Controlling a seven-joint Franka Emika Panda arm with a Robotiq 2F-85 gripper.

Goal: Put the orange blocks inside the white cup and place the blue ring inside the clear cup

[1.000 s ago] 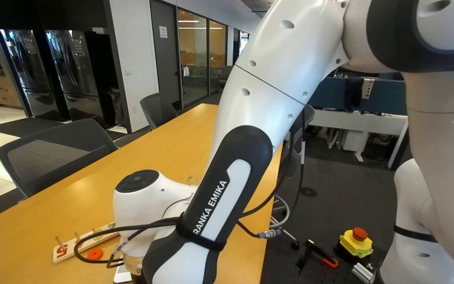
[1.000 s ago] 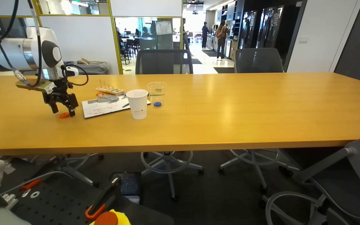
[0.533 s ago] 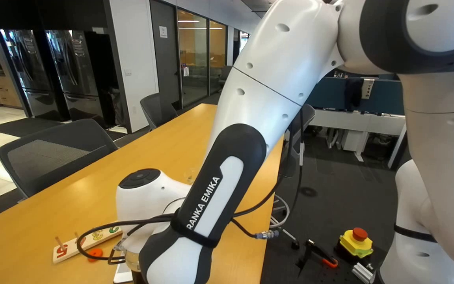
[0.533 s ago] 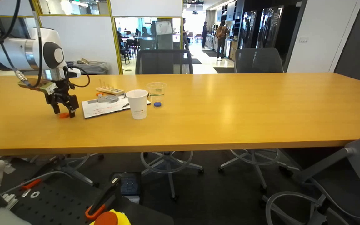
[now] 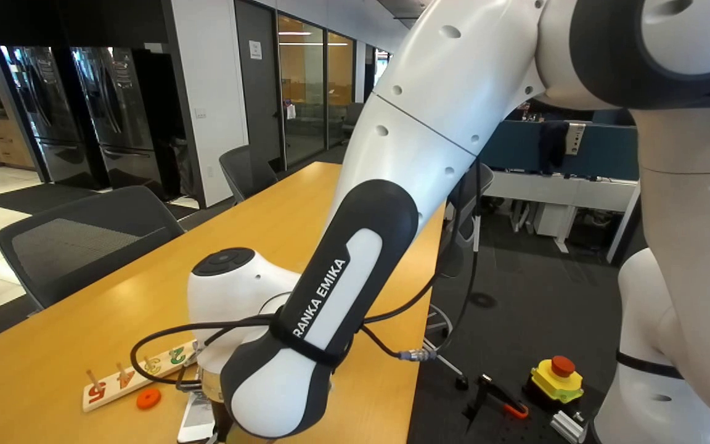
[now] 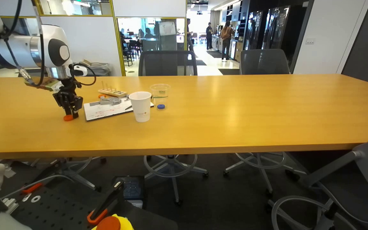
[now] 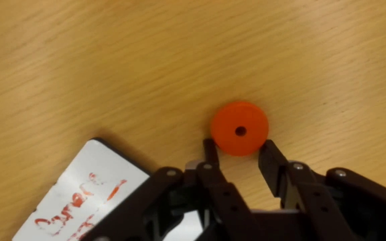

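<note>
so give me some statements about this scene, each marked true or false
1. The gripper is closed on an orange disc: true.
2. The white cup stands upright: true.
3. The blue ring is in the white cup: false; it shows at the base of the clear cup, inside or outside unclear.
4. The writing on the whiteboard is green: false; it is red.
5. Another orange disc lies beside the numbered peg board: true.

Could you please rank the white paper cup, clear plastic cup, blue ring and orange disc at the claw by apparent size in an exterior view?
Largest: white paper cup
Next: clear plastic cup
Smallest: blue ring, orange disc; too alike to rank.
</note>
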